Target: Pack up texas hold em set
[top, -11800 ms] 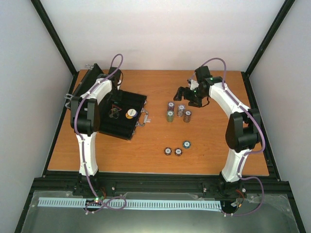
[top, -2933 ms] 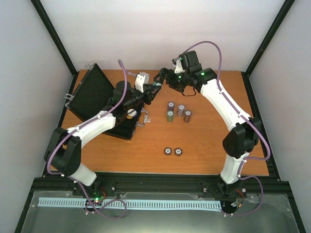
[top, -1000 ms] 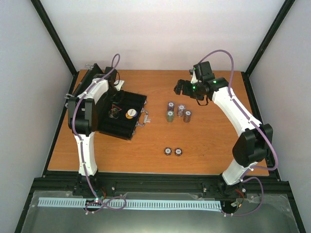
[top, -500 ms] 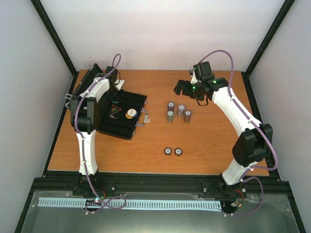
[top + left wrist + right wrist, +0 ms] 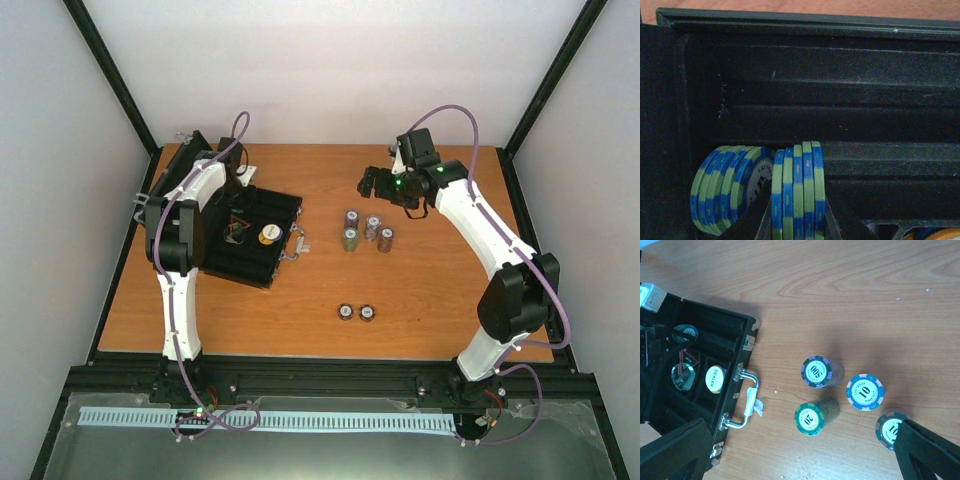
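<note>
Left gripper (image 5: 797, 222): your jaws are narrow and closed on five blue-and-green chips (image 5: 797, 192). The chips stand on edge in a slot of the case.
Neighbour chips: a leaning stack (image 5: 725, 195) of the same colours sits in the same slot, touching the held ones on their left in the wrist view.
Right gripper (image 5: 375, 183): your jaws are spread wide and hold nothing. It hangs over the far middle of the desk (image 5: 430, 290).
Case (image 5: 250, 275): it lies open at the far left corner of the desk, with its lid (image 5: 185, 165) raised on the left side. The silver handle (image 5: 747, 402) faces the middle of the desk.
Dealer disc (image 5: 715, 378): it is inside the case, near the handle side.
Loose chips: four chip stacks (image 5: 816, 372) stand close together just right of the handle. You can read 500, 20 and 10 on their tops, and the fourth is partly hidden by your right finger.
Near pair: two low stacks (image 5: 356, 313) sit side by side toward the near edge, well apart from the four.
</note>
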